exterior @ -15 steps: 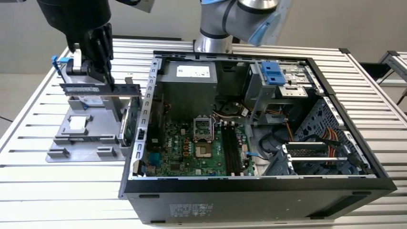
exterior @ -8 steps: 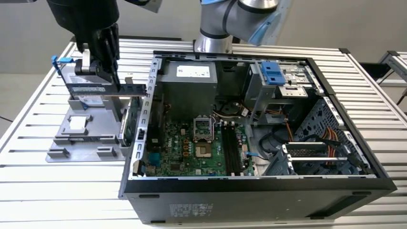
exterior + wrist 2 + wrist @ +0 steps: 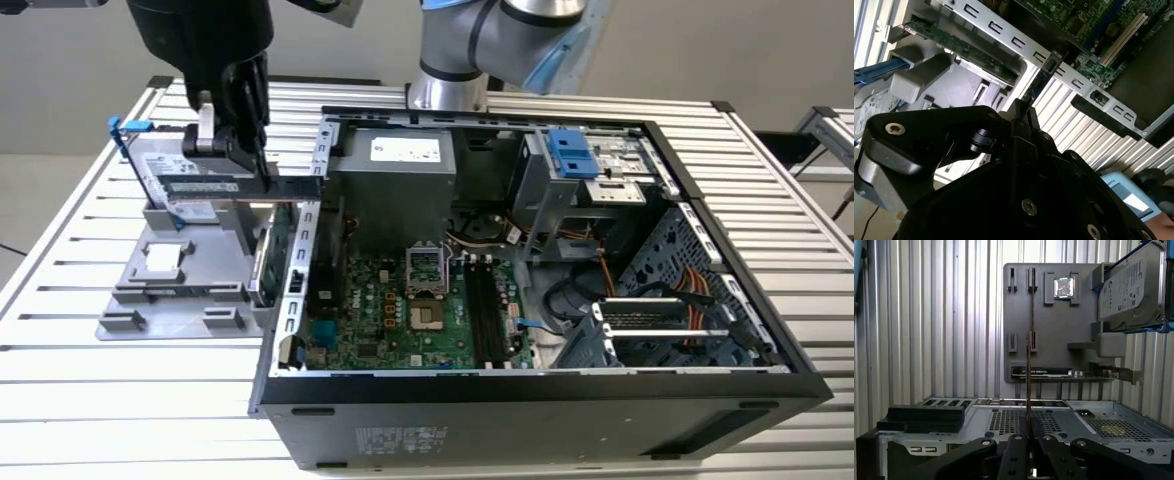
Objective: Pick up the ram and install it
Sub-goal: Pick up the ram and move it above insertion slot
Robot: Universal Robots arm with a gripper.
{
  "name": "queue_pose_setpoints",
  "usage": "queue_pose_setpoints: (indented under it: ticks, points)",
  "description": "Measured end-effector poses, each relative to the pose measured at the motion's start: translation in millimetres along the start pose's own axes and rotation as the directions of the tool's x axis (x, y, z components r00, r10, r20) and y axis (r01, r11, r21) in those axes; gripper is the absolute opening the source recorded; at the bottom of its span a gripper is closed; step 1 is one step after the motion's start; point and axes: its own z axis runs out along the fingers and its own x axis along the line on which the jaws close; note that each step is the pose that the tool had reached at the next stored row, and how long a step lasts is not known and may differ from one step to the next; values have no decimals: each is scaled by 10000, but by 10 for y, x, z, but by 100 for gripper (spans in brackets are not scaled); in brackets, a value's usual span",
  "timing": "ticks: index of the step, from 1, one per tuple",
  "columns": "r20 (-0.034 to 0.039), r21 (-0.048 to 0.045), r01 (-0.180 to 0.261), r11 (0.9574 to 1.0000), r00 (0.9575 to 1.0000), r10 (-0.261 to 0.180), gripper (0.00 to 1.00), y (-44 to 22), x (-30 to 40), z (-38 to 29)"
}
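Ribbed aluminium table (image 3: 80, 230) underneath, with an open computer case (image 3: 534, 410) lying on its side and a grey parts fixture (image 3: 174, 295) just beside it on the exterior view's left. Inside the case, green motherboard (image 3: 400, 320) face up, with black memory slots (image 3: 483, 310) apparently empty, next to the processor socket (image 3: 422, 265). On the fixture, a hard drive (image 3: 1129, 290) in a blue frame, propped on edge, and a small silver processor (image 3: 1064, 287) in its pocket.

Hanging over the fixture, close to the case's slotted rear wall (image 3: 1006, 34): black gripper (image 3: 247, 160), pinched shut on the ram (image 3: 1029, 390). Seen edge-on in both wrist views, thin and dark, running straight out from between the fingers (image 3: 1016, 445). Seen lengthwise and roughly level in the exterior view. Lined up over the fixture's paired notches in the first wrist view, yet apparently lifted clear of them. Contact or gap between the stick's far end and the rear wall not readable.

Past the pick-up, by this evidence, and into the carry toward the case, with install not yet begun. Calls, as a judgement, for:
- clearing the rear wall
- turning the stick parallel to the memory slots
- centring its lower edge over one of them
- pressing straight down evenly so both ends seat

Some risk of a skewed entry, or of a knock on the wall if brought in low.
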Motion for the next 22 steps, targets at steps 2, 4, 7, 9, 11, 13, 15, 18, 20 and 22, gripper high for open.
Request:
queue_pose_setpoints:
  ticks: [2,4,7,9,11,13,15,18,20,22]
  points:
    - [0,0,0,10000,10000,0,0,-40,-1,0]
    - [0,0,0,10000,10000,0,0,-80,-1,0]
    - [0,0,-1,10000,10000,1,0,-139,-3,0]
    - [0,0,0,10000,10000,0,0,-180,-3,0]
    - [0,0,0,10000,10000,0,0,-220,-3,0]
    - [0,0,-1,10000,10000,1,0,-257,-4,0]
    - [0,0,-1,10000,10000,1,0,-297,-4,0]
    - [0,0,0,10000,10000,0,0,-356,-5,1]
    - [0,0,-1,10000,10000,1,0,-396,-5,1]
    - [-1,0,0,10000,10000,0,0,-435,-5,0]
